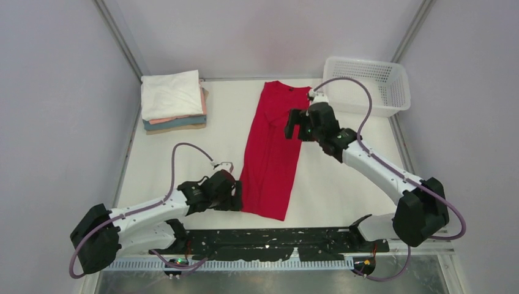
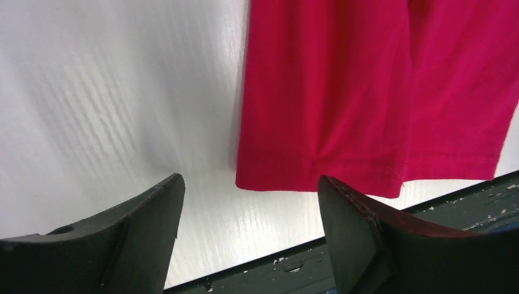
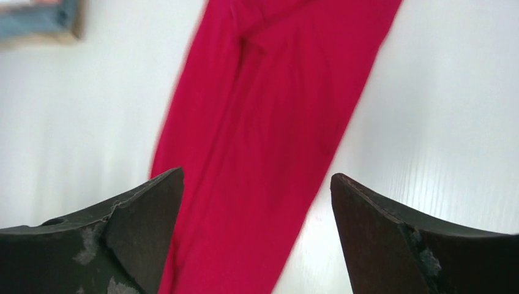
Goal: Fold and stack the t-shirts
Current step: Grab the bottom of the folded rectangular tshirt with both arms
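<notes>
A bright red t-shirt (image 1: 270,147) lies on the white table as a long narrow strip, its collar at the far end and its hem near the front edge. Low at the hem's left corner (image 2: 269,174), my left gripper (image 1: 235,197) is open, with that corner between its fingers. Above the strip's upper right part my right gripper (image 1: 295,125) hovers open, and the red cloth (image 3: 269,122) lies below it, untouched. At the back left sits a stack of folded t-shirts (image 1: 172,101), white on top, then salmon pink, teal blue and tan.
A white plastic mesh basket (image 1: 367,84) stands at the back right corner. Grey walls enclose the table on three sides. A dark rail (image 1: 275,242) runs along the front edge, showing in the left wrist view (image 2: 392,245) just past the hem.
</notes>
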You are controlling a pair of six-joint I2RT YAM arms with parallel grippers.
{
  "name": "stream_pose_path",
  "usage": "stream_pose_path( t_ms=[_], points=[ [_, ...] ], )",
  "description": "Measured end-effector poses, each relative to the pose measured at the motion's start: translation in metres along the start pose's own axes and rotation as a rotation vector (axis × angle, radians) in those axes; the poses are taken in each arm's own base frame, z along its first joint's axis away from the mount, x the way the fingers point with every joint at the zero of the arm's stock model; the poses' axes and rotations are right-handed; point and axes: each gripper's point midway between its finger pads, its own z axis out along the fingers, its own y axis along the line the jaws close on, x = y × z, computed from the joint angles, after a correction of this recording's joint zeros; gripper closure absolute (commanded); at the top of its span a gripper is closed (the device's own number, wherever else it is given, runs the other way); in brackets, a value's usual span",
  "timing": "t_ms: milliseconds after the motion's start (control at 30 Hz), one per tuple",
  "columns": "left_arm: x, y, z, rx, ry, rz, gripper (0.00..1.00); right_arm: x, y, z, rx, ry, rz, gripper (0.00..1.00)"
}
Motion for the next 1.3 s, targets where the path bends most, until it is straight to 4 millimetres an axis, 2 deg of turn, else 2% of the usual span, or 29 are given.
stream_pose_path(
  t_ms=[100, 133, 167, 200, 300, 367, 400, 467, 600, 767, 900, 1033, 1300],
  points=[
    [0.006, 0.001, 0.009, -0.015, 0.039, 0.032, 0.37, 0.068, -0.012, -0.002, 0.048, 0.127, -0.029, 0.04],
    [0.004, -0.002, 0.011, -0.009, 0.038, 0.036, 0.43, 0.081, -0.014, -0.003, 0.057, 0.155, -0.038, 0.04],
    [0.003, -0.003, 0.013, -0.011, 0.038, 0.040, 0.49, 0.108, -0.017, -0.007, 0.073, 0.218, -0.065, 0.03],
    [0.002, -0.004, 0.015, -0.014, 0.040, 0.041, 0.52, 0.125, -0.016, -0.012, 0.075, 0.254, -0.084, 0.02],
    [-0.001, -0.008, 0.020, -0.024, 0.047, 0.045, 0.74, 0.157, -0.010, -0.028, 0.049, 0.309, -0.140, 0.01],
    [-0.002, -0.009, 0.023, -0.031, 0.050, 0.040, 0.97, 0.168, -0.004, -0.043, 0.024, 0.321, -0.175, 0.00],
    [-0.002, -0.008, 0.024, -0.035, 0.052, 0.044, 1.00, 0.172, 0.001, -0.051, 0.005, 0.318, -0.193, 0.00],
    [-0.003, -0.008, 0.025, -0.041, 0.053, 0.039, 1.00, 0.175, 0.008, -0.064, -0.029, 0.308, -0.222, 0.00],
    [-0.003, -0.007, 0.025, -0.046, 0.051, 0.041, 1.00, 0.192, 0.021, -0.092, -0.112, 0.308, -0.293, 0.07],
    [0.002, -0.007, 0.022, -0.017, 0.051, 0.033, 1.00, 0.239, 0.030, -0.120, -0.211, 0.407, -0.420, 0.10],
    [0.004, -0.007, 0.021, 0.004, 0.045, 0.023, 1.00, 0.278, 0.046, -0.135, -0.283, 0.495, -0.518, 0.17],
    [0.006, -0.008, 0.020, 0.029, 0.038, 0.008, 1.00, 0.306, 0.048, -0.135, -0.286, 0.562, -0.565, 0.25],
    [0.010, -0.018, 0.021, 0.095, 0.042, -0.009, 1.00, 0.330, 0.041, -0.125, -0.256, 0.596, -0.584, 0.49]
  ],
)
